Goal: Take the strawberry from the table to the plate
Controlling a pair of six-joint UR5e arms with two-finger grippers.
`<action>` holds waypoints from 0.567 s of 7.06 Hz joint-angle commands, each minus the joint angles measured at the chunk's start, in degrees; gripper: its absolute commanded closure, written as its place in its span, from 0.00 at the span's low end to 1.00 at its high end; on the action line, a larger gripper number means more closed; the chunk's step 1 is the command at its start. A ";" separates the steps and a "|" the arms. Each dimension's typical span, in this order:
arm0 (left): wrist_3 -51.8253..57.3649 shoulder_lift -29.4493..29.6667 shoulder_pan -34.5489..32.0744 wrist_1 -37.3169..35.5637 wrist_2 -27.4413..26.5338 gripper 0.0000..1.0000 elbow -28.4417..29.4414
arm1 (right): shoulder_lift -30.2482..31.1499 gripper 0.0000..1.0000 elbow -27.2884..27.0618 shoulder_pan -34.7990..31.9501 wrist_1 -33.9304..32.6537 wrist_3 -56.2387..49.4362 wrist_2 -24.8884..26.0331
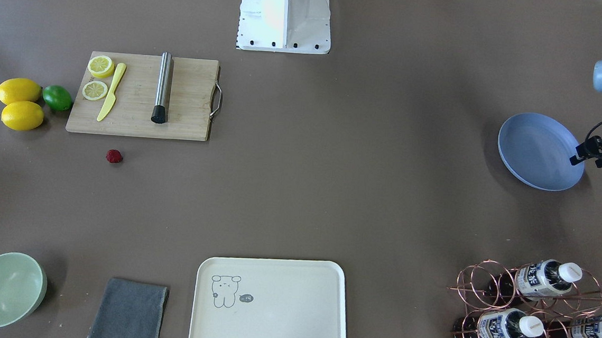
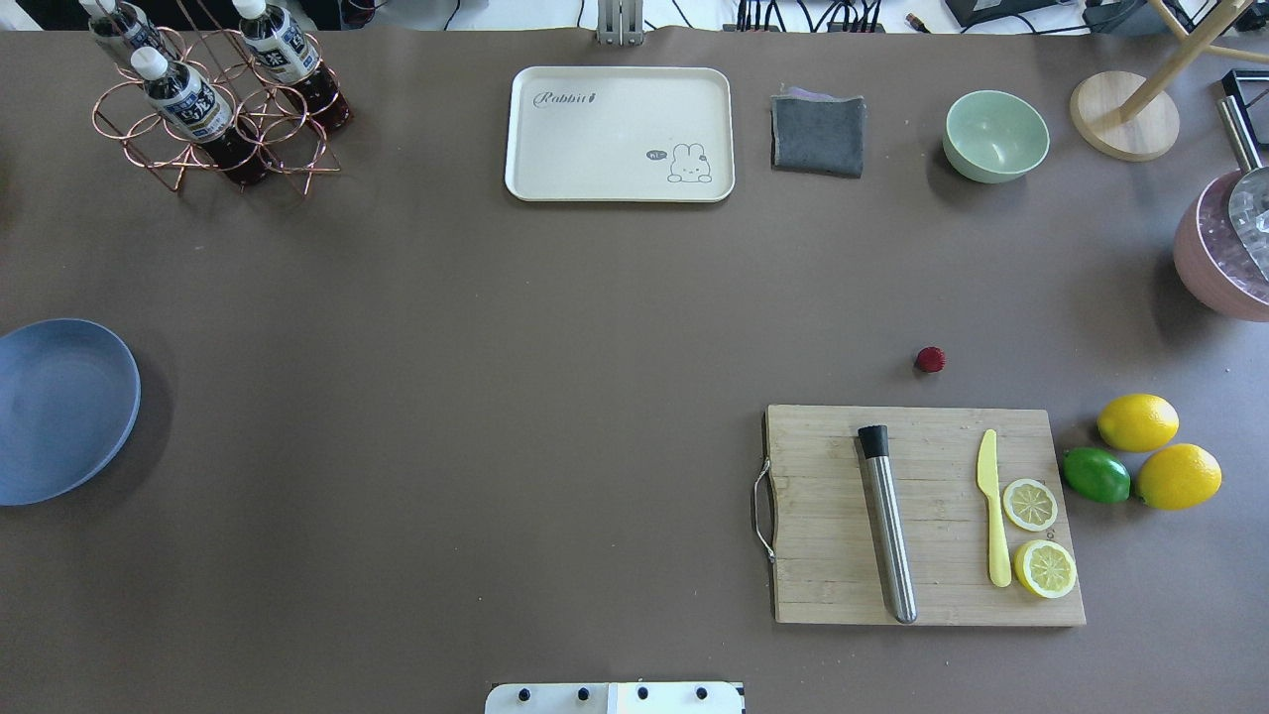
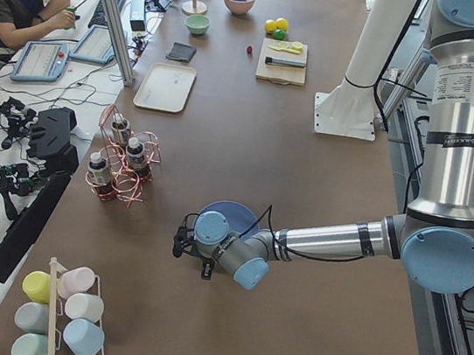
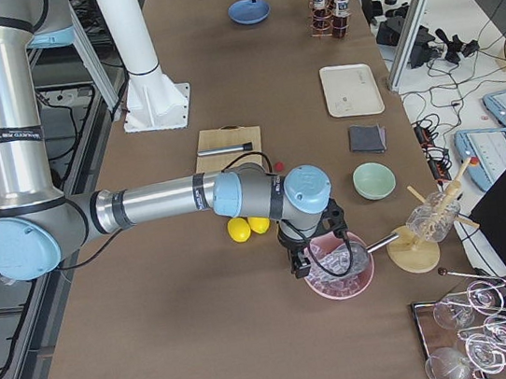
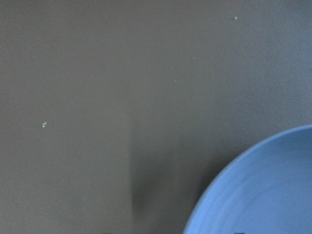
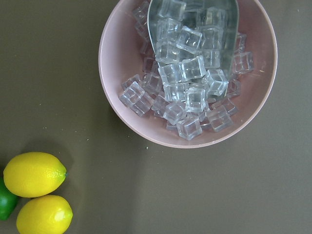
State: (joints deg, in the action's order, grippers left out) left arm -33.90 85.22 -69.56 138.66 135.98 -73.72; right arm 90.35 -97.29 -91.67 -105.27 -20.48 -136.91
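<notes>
Zero strawberries moved, going by the layout. Left to right from overhead: blue plate (image 2: 59, 412) at the far left edge of the table (image 2: 496, 347), nothing in it. Right at its outer rim, the left claw (image 1: 580, 156). Spread, and closing; no fingers in its own wrist camera.

Past the middle, on to the strawberry (image 2: 929, 359): lying loose on the table just beyond the far edge of the cutting board (image 2: 823, 516), well apart from the plate, touched by neither claw. Further right, a pink bowl (image 6: 111, 58) of ice cubes with the right claw (image 4: 303, 263) hovering over it. Same deal there: only caught from the side camera, spread wide.

Pegging this as the end of the left claw's reach to the plate. Next move, best guess: close the left claw on the plate's rim. Later, bring the right claw over the strawberry, drop straight down, pinch gently. Tiny and round, so likely to roll away. Then a long haul across to the plate.
</notes>
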 commanded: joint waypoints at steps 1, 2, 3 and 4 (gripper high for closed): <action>-1.85 0.03 0.13 0.38 0.07 0.42 -0.02 | 0.00 0.00 0.00 0.00 -0.02 -0.09 -0.03; -2.39 0.03 0.82 1.42 0.07 0.42 0.16 | 0.00 0.00 0.00 0.00 0.06 -0.09 -0.03; -2.92 0.03 1.09 1.78 0.07 0.45 0.16 | 0.00 0.00 0.00 0.00 0.07 -0.09 -0.03; -2.92 -0.06 1.18 1.79 0.07 0.52 0.24 | 0.00 0.00 0.00 0.00 -0.02 -0.09 -0.03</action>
State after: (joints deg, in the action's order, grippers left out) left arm -36.51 85.24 -68.62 140.18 136.05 -73.56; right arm 90.35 -97.29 -91.67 -105.23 -20.56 -136.93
